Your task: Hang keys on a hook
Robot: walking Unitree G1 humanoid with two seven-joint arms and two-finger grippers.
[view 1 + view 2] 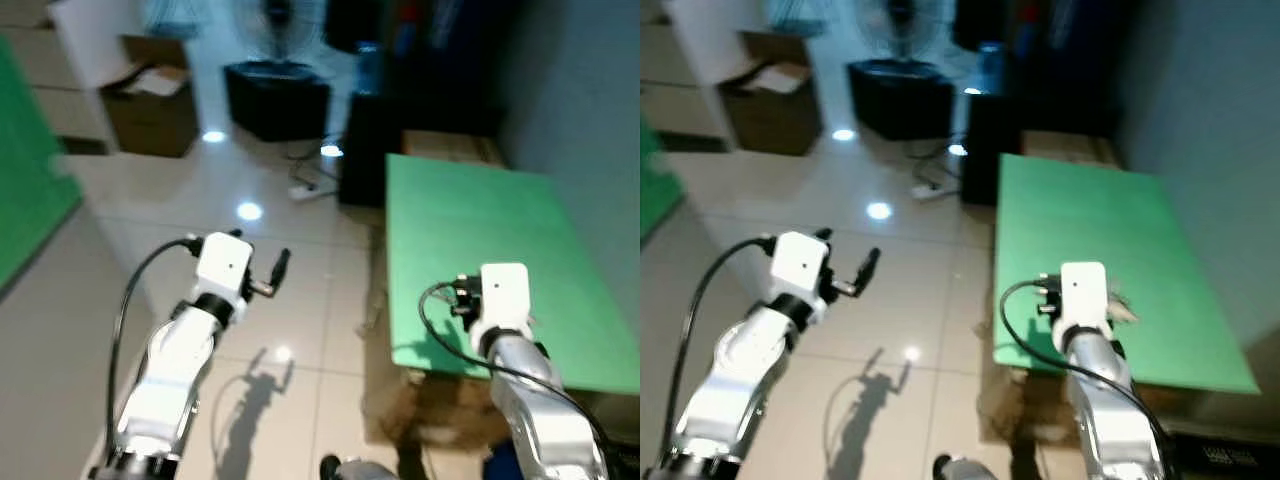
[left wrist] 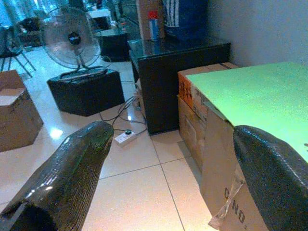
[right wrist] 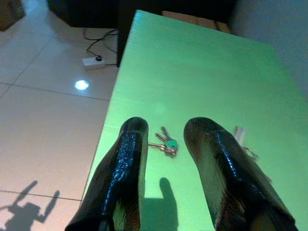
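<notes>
Two spread fingers of the right gripper (image 3: 166, 139) hover over the keys (image 3: 165, 142) on the green table (image 3: 202, 72); left gripper (image 2: 163, 178) gapes beside the table.

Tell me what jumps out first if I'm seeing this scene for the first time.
The bright green tabletop on the robot's right stands out, with a small bunch of keys lying near its front edge. The right gripper hovers just above them, fingers open. Farther back, a standing fan sits on a black box on the glossy tiled floor.

A fan (image 2: 73, 42) stands on a black box (image 2: 85, 90) beside a power strip (image 2: 125, 137) on tiles.
</notes>
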